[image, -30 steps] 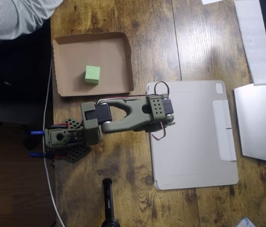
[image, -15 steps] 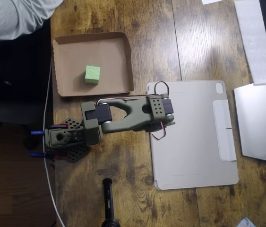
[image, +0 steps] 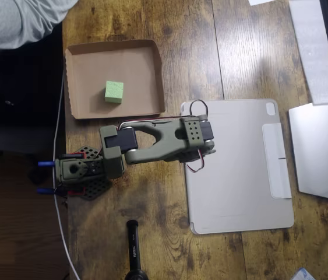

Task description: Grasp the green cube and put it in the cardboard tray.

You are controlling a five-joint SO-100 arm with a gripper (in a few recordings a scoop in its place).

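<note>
Wood grain ran across the table (image: 152, 233) in the overhead view, and nearest the bottom edge, at six o'clock, a black cylindrical object (image: 133, 251) lay on it, too cropped to name. Above it, toward eight o'clock, the arm's base (image: 82, 172) sat by the table's left edge with a white cable (image: 62, 233) trailing down beside it. From there the olive-green arm (image: 158, 143) lay folded, its upper links reaching to the centre and overhanging the corner of the flat grey tablet cover (image: 239, 169) at three o'clock. The gripper was tucked under the folded links, so I could not tell whether its jaws were parted or closed; nothing appeared to be carried. Farther off, at eleven o'clock, the cardboard tray (image: 79, 99) lay just beyond the arm, and the green cube (image: 114, 91) rested flat on the tray floor near its middle, apart from every rim. Judged from this, the placing looked done and the arm parked at rest. A grey sleeve (image: 18, 20) showed at the far left corner.
</note>
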